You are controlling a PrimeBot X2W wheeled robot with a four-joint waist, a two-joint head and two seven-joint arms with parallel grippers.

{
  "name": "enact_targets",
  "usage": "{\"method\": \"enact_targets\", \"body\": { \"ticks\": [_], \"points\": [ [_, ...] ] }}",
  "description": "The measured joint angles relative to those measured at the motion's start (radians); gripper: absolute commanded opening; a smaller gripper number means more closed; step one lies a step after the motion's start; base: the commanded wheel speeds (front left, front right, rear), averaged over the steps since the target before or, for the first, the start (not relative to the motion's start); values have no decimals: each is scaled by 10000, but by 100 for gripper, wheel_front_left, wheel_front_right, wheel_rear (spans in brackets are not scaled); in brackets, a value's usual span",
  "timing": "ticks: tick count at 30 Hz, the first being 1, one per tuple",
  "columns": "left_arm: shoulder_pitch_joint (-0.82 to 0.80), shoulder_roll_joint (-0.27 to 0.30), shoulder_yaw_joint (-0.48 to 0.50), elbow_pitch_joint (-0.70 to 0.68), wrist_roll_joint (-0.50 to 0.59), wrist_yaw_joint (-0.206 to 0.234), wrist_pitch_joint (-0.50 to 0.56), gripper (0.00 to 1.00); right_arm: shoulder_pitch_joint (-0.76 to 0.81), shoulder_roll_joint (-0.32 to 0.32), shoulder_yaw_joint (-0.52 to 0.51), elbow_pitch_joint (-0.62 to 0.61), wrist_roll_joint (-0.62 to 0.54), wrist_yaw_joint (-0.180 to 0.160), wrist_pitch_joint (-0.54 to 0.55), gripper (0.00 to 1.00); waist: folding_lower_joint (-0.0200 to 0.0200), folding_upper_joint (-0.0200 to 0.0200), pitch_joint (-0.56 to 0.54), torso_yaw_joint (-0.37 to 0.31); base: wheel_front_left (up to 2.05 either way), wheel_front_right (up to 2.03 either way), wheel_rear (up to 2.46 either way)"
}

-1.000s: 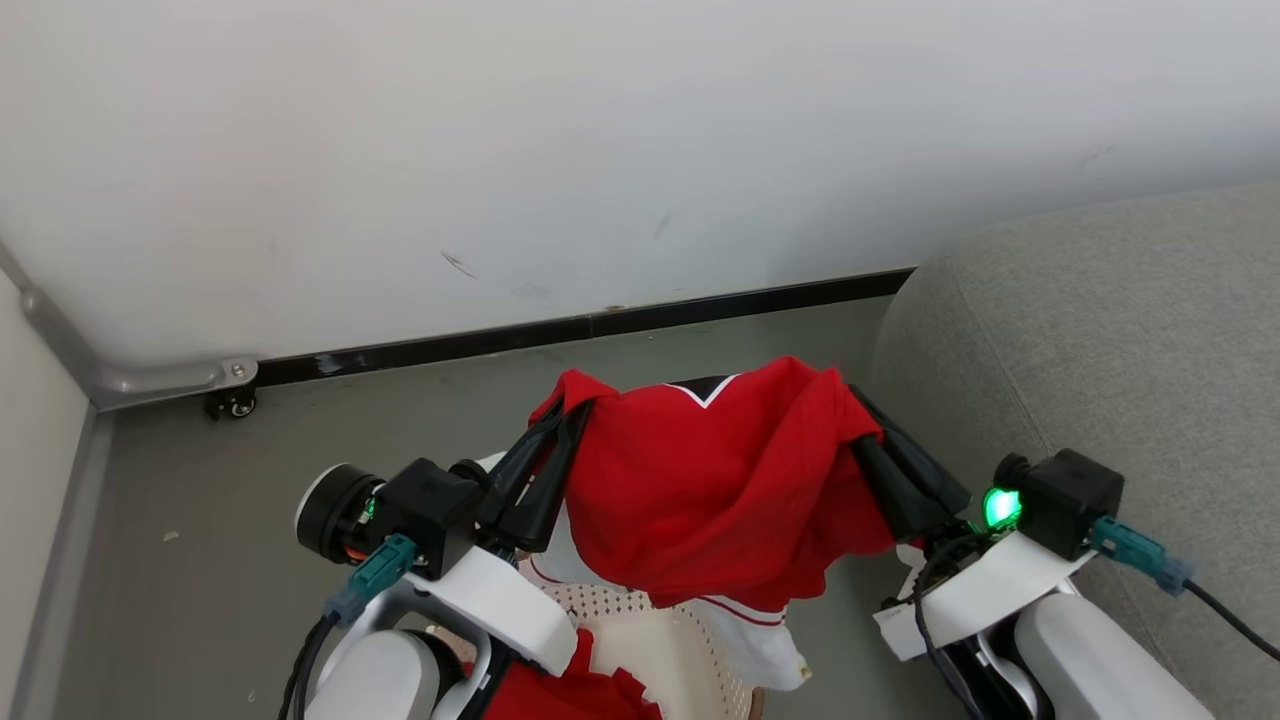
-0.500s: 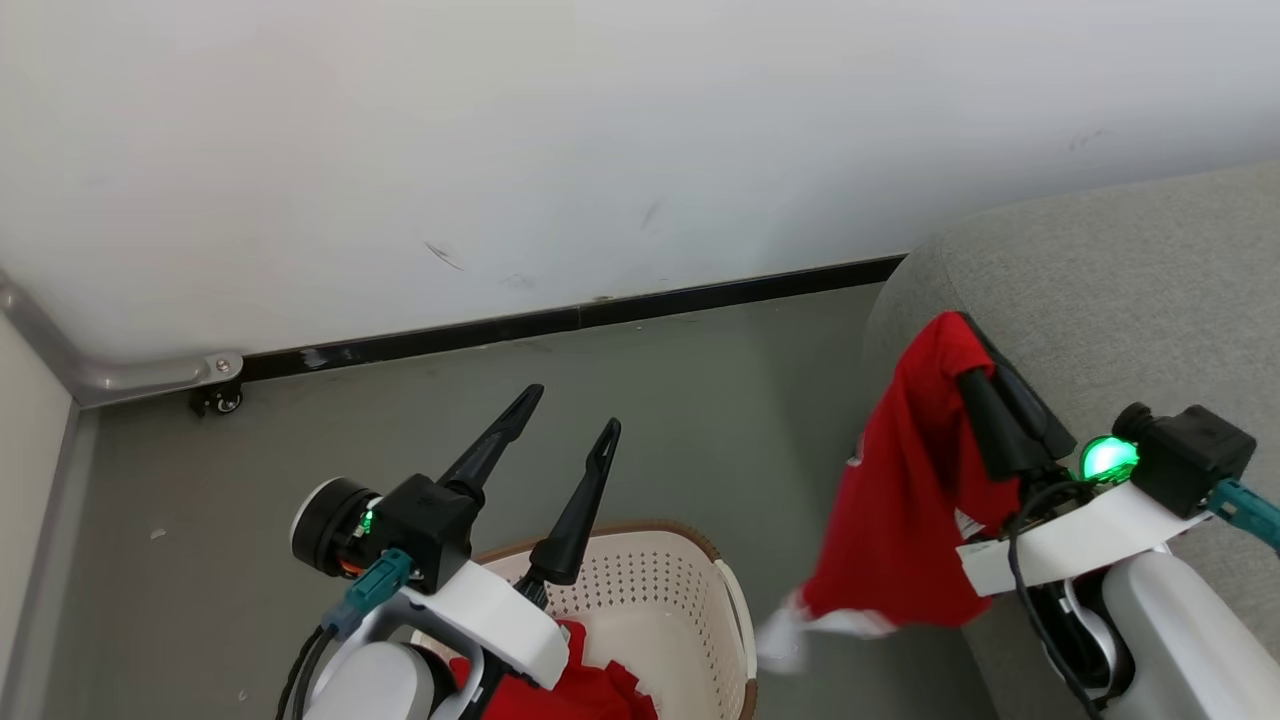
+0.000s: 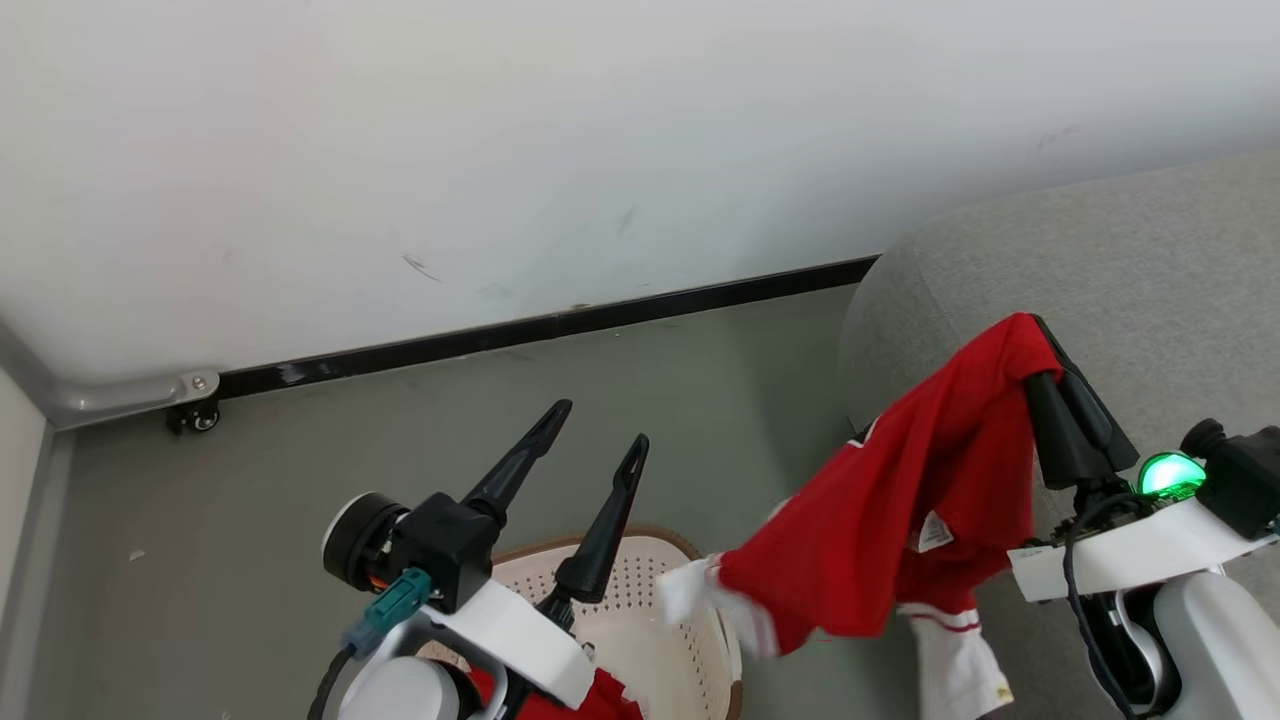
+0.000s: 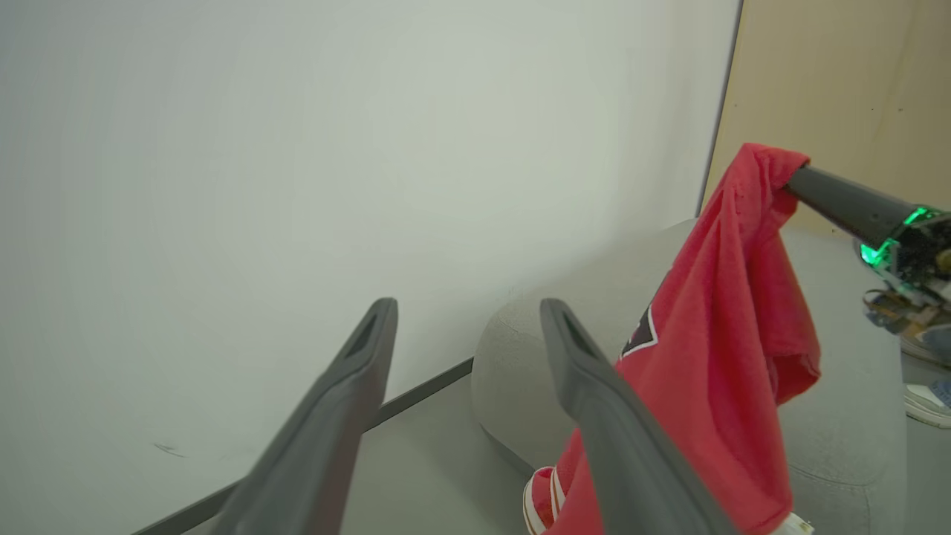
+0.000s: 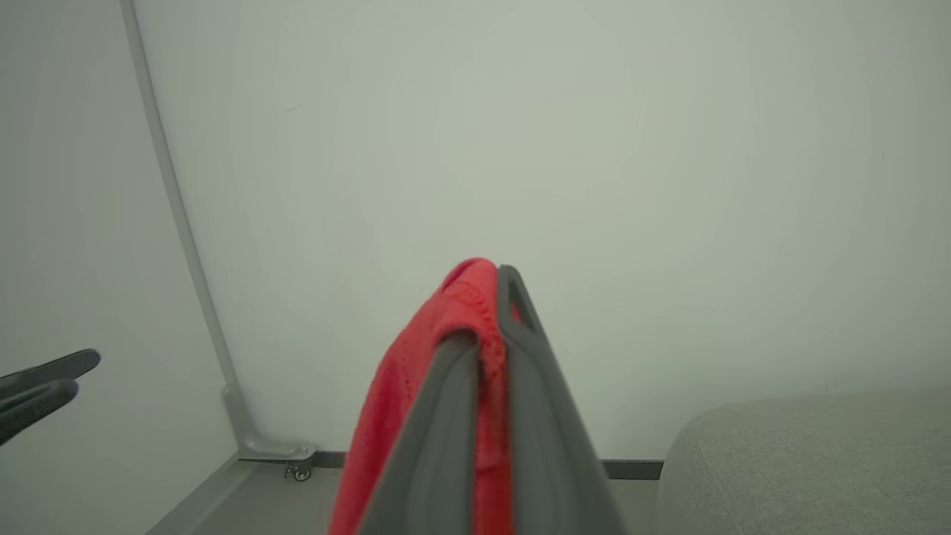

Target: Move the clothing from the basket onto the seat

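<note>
The right gripper (image 3: 1040, 340) clamped the red jersey (image 3: 900, 500) mid-carry, apparently needing a swing over the seat (image 3: 1100, 250); the left gripper (image 3: 600, 422) gaped empty.

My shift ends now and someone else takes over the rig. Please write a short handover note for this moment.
Grippers: left gripper open and empty, above the basket; right gripper shut on the jersey.
Things: the jersey hangs in the air beside the sofa, at its rounded edge.
Done: the jersey is out of the basket.
Left: lay it on the sofa, then fetch the red clothing that lies in the basket.
</note>
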Motion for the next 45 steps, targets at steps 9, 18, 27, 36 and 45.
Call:
{"method": "enact_targets", "body": {
  "ticks": [9, 18, 27, 36, 45],
  "points": [
    [164, -56, -226, 190, -130, -130, -96, 100, 413, 138, -341, -487, -270, 0, 0, 0, 0, 0, -84, -378, 0, 0, 0],
    [200, -71, -499, 295, -196, -257, -173, 100, 924, 238, -794, -895, -439, 0, 15, 0, 1, 0, -132, -807, 0, 0, 0],
    [200, -121, -924, 257, -217, -347, -174, 100, 1276, 240, -1292, -1241, -621, 0, 194, 0, 0, 0, -159, -1302, 0, 0, 0],
    [200, -190, -1386, 151, -295, -422, -171, 100, 1336, 245, -1269, -1547, -688, 0, 476, 0, 0, 0, -125, -1768, 0, 0, 0],
    [208, -173, -1521, -134, -297, -422, -151, 100, 952, 196, -1120, -1576, -571, 0, 842, 0, 1, 0, 135, -2047, 0, 0, 0]
  ]
}}
